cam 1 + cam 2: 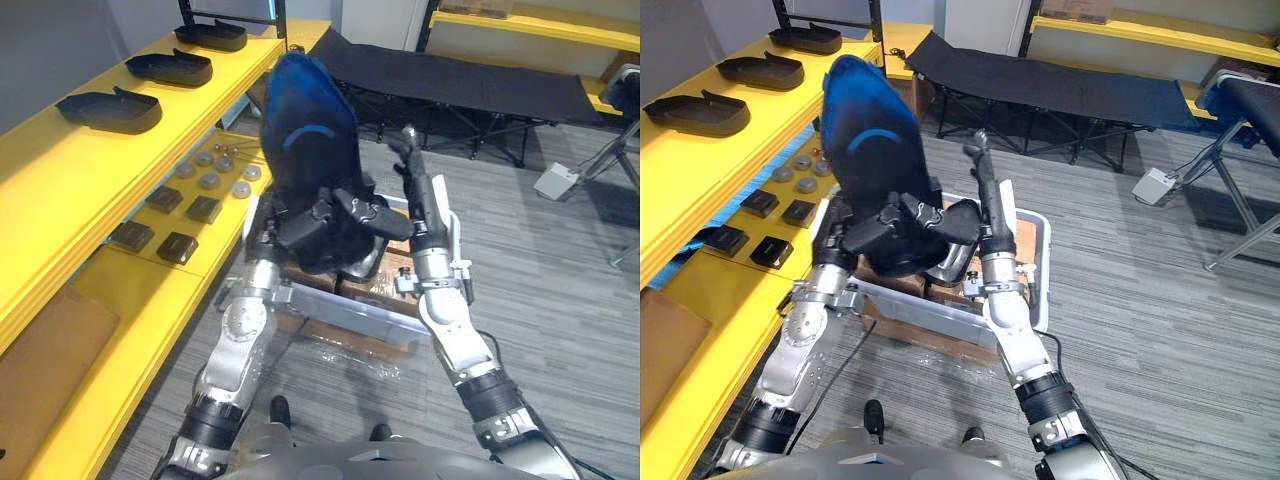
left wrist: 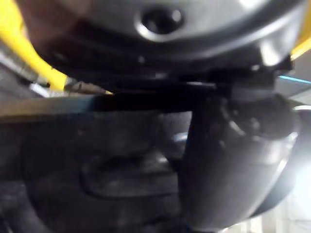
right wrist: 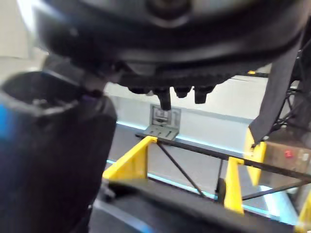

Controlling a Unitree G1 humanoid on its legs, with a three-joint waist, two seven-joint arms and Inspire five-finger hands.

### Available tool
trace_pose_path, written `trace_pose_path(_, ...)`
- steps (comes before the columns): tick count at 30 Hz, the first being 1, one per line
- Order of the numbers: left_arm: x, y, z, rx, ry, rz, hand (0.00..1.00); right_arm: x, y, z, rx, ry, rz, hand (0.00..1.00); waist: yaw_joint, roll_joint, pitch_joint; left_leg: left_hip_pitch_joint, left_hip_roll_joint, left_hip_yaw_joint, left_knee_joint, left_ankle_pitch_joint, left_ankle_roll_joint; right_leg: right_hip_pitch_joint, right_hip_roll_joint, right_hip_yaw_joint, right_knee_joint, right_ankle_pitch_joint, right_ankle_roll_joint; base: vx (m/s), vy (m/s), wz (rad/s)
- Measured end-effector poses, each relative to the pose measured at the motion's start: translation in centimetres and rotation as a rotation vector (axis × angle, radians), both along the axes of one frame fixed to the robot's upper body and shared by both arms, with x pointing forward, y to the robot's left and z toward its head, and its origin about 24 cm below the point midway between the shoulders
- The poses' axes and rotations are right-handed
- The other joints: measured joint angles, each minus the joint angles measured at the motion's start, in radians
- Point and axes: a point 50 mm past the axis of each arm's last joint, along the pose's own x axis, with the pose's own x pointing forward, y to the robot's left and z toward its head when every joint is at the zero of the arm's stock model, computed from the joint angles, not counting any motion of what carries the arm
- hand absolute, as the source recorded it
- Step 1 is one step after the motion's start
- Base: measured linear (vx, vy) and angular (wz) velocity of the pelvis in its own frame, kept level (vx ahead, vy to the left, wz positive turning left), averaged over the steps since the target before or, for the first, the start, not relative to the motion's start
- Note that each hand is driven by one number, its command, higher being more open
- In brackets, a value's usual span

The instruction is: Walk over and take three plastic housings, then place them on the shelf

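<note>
Crate (image 1: 1042,270) on floor near robot's front. Above it, left hand (image 1: 300,232) has fingers curled round lower end of housing (image 1: 305,130), held upright. Right hand (image 1: 428,210) beside housing: fingers straight, pointing up, thumb laid across housing. Left, yellow shelf (image 1: 60,160) carries three housings (image 1: 110,110) in row. Cot (image 1: 450,85) beyond.
</note>
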Motion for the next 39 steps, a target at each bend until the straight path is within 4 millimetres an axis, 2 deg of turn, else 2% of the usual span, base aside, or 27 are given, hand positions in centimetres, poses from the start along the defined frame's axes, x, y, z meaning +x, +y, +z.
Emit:
trace_pose_path(3, -1.3, 2.3, -1.5, 0.097, 0.044, 0.153, 0.0, -1.7, -1.7, 0.8, 0.122, -0.065, 0.039, 1.0, 0.001, 0.0, -0.001, 0.0, -0.001, 0.002, 0.0, -0.004, -0.003, -0.001, -0.001, 0.001, -0.004, -0.003, -0.001, 0.0, 0.0, 0.0)
trace_pose_path(7, -3.5, 4.9, -3.4, 0.179, 0.125, 0.304, 0.0, -4.3, -4.5, -0.2, 0.218, -0.06, 0.064, 1.0, -0.001, -0.001, -0.007, -0.002, -0.001, 0.013, 0.0, -0.013, -0.007, -0.009, -0.002, 0.011, -0.004, -0.006, 0.0, 0.02, 0.001, -0.07)
trace_pose_path(10, -4.5, 6.0, -4.2, 0.184, 0.165, 0.363, 0.0, -5.9, -6.2, -1.9, 0.29, -0.002, 0.054, 1.0, -0.018, 0.004, -0.031, -0.018, -0.001, 0.023, 0.0, -0.015, -0.007, -0.029, -0.002, 0.019, -0.004, -0.006, -0.001, 0.04, -0.001, -0.09)
trace_pose_path(15, -5.4, 6.3, -4.4, 0.106, 0.143, 0.361, 0.0, -8.9, -7.7, -4.9, 0.319, 0.136, -0.061, 1.0, -0.042, 0.025, -0.052, -0.017, 0.001, 0.051, 0.0, -0.025, -0.007, -0.046, -0.001, 0.047, -0.004, -0.006, -0.001, 0.02, 0.0, -0.16)
trace_pose_path(16, -5.6, 6.4, -4.4, 0.081, 0.136, 0.357, 0.0, -9.4, -7.9, -5.7, 0.289, 0.187, -0.102, 1.0, -0.049, 0.03, -0.059, -0.018, 0.001, 0.056, 0.0, -0.027, -0.009, -0.049, -0.001, 0.051, -0.004, -0.006, -0.001, 0.03, -0.001, -0.17)
trace_pose_path(18, -5.7, 6.3, -3.9, 0.023, 0.091, 0.325, 0.0, -10.6, -8.7, -7.9, 0.116, 0.35, -0.285, 1.0, -0.055, 0.037, -0.066, -0.015, 0.003, 0.07, 0.0, -0.031, -0.012, -0.056, -0.001, 0.066, -0.004, -0.006, 0.0, 0.02, 0.002, -0.19)
trace_pose_path(22, -6.9, 6.2, -2.7, -0.063, 0.013, 0.27, 0.0, -12.6, -9.4, -11.6, 0.135, 0.588, -0.453, 1.0, -0.075, 0.044, -0.07, -0.013, 0.009, 0.079, 0.0, -0.034, -0.014, -0.058, 0.0, 0.071, 0.0, -0.008, -0.003, 0.01, -0.004, -0.07)
trace_pose_path(27, -7.6, 6.8, -2.5, -0.073, 0.009, 0.315, 0.0, -12.7, -9.4, -12.2, 0.202, 0.621, -0.468, 1.0, -0.071, 0.06, -0.08, -0.012, 0.01, 0.073, 0.0, -0.036, -0.015, -0.054, 0.0, 0.065, -0.001, -0.01, -0.002, 0.0, -0.003, 0.03)
trace_pose_path(30, -8.1, 7.6, -2.2, -0.067, 0.001, 0.378, 0.0, -12.2, -9.0, -12.5, 0.226, 0.629, -0.45, 1.0, -0.057, 0.063, -0.082, -0.026, -0.002, 0.019, 0.0, -0.032, -0.019, -0.037, -0.003, 0.006, -0.004, -0.018, -0.001, -0.01, 0.007, 0.45)
trace_pose_path(32, -8.4, 8.2, -1.6, -0.068, -0.028, 0.421, 0.0, -11.8, -8.6, -13.0, 0.226, 0.648, -0.436, 1.0, -0.038, 0.062, -0.083, -0.044, -0.003, -0.025, 0.0, -0.024, -0.019, -0.026, -0.004, -0.049, -0.004, -0.027, 0.001, -0.01, -0.014, 0.76)
trace_pose_path(34, -9.5, 9.4, -0.8, -0.064, -0.061, 0.503, 0.0, -10.8, -7.4, -13.3, 0.22, 0.66, -0.381, 1.0, 0.0, 0.063, -0.083, -0.061, -0.009, -0.077, 0.0, -0.011, -0.017, -0.011, -0.002, -0.106, -0.003, -0.036, 0.002, 0.01, -0.025, 0.71)
trace_pose_path(37, -11.2, 10.7, -1.0, -0.092, -0.039, 0.591, 0.0, -9.6, -5.9, -13.3, 0.21, 0.659, -0.315, 1.0, 0.038, 0.069, -0.088, -0.074, -0.023, -0.14, 0.002, -0.001, -0.014, 0.022, -0.004, -0.186, 0.001, -0.044, 0.01, 0.04, -0.023, 0.71)
trace_pose_path(38, -11.5, 10.8, -1.1, -0.098, -0.033, 0.6, 0.0, -9.4, -5.7, -13.3, 0.209, 0.658, -0.309, 1.0, 0.043, 0.07, -0.088, -0.077, -0.025, -0.143, 0.002, 0.002, -0.014, 0.026, -0.004, -0.198, 0.001, -0.046, 0.013, 0.03, -0.007, 1.11)
trace_pose_path(39, -12.0, 11.1, -1.5, -0.129, -0.016, 0.603, 0.0, -8.9, -5.5, -13.2, 0.173, 0.653, -0.305, 1.0, 0.05, 0.072, -0.088, -0.098, -0.015, -0.083, 0.001, -0.005, -0.001, 0.054, -0.005, -0.269, 0.002, -0.049, 0.019, 0.02, 0.006, 1.15)
